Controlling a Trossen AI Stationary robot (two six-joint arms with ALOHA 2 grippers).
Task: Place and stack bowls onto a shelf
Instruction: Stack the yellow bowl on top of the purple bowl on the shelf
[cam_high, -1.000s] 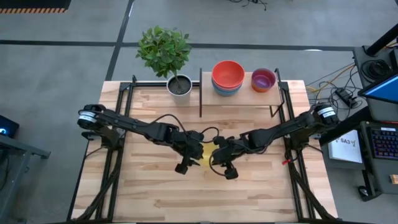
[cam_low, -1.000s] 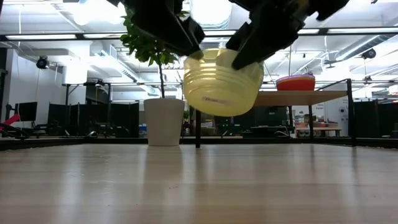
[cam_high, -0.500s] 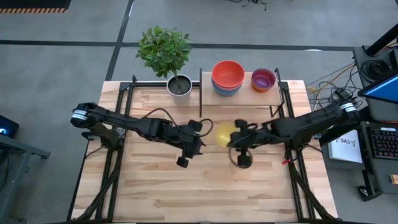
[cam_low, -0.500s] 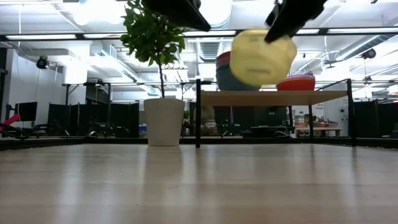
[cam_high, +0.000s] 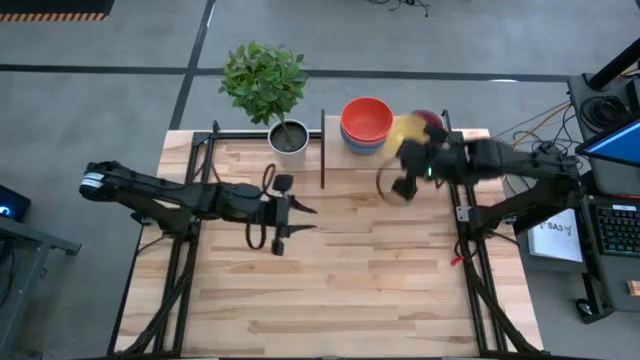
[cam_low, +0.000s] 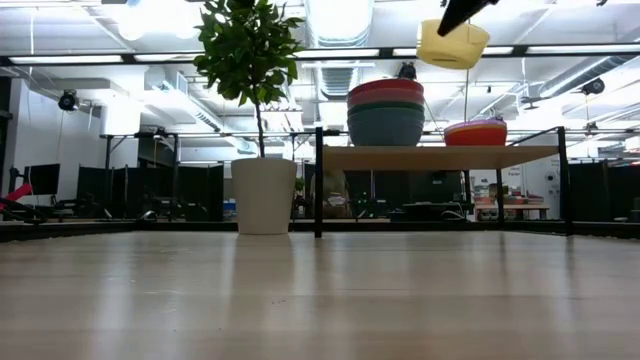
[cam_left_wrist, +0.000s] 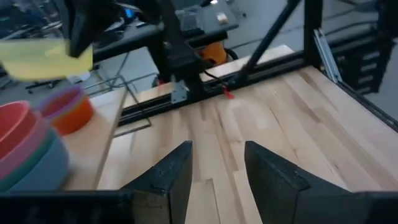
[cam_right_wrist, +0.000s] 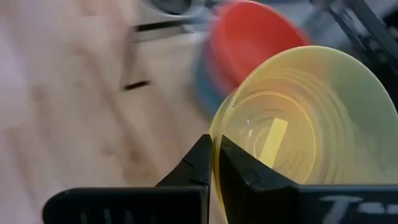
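Yellow bowl (cam_low: 453, 44) upright, mouth up, above the shelf (cam_low: 440, 157), rim clenched in right jaws, left jaws parted

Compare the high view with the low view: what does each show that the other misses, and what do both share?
Only the high view shows the left claw, empty and open above the table, and the right arm reaching to the shelf. Only the low view shows the yellow bowl hanging clear above the orange stack, and the room behind. Both show the plant pot, the red-topped stack and the yellow bowl in the right claw.
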